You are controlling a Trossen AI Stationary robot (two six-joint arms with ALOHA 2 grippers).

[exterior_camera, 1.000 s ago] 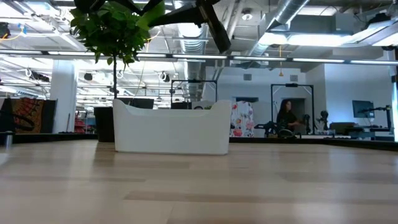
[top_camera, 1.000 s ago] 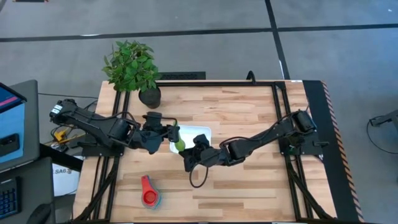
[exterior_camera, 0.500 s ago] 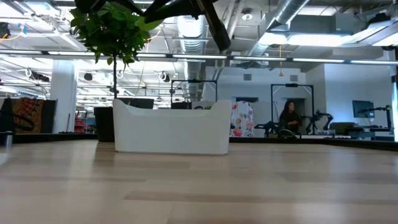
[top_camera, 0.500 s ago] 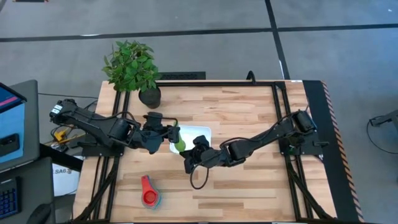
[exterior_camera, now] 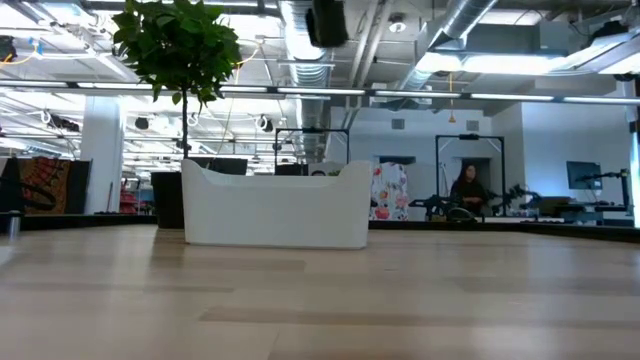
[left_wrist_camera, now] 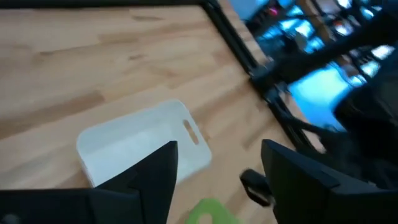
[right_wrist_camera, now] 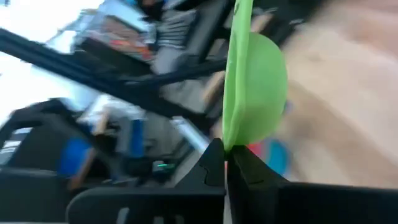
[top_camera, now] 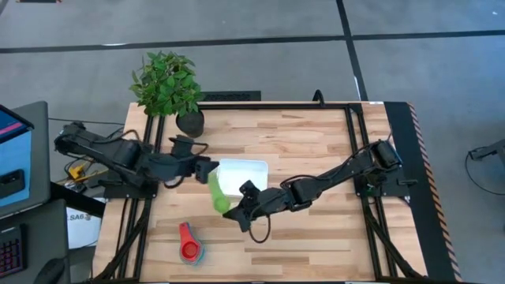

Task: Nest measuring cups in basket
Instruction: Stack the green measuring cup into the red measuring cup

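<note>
Right gripper (top_camera: 234, 214): pressed together on the green cup (top_camera: 217, 191), just in front of the basket (top_camera: 241, 175).
Left gripper (top_camera: 207, 168): fingers spread, holding nothing, at the basket's left end.
Red cup (top_camera: 188, 244): on the bench (top_camera: 316, 142), well in front of the basket.

2 dark jointed arms, black cables, matte black jaws.

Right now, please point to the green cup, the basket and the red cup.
green cup (top_camera: 217, 192), high view, middle of its body.
basket (top_camera: 260, 165), high view, its rim.
red cup (top_camera: 188, 251), high view, its bowl.
</note>
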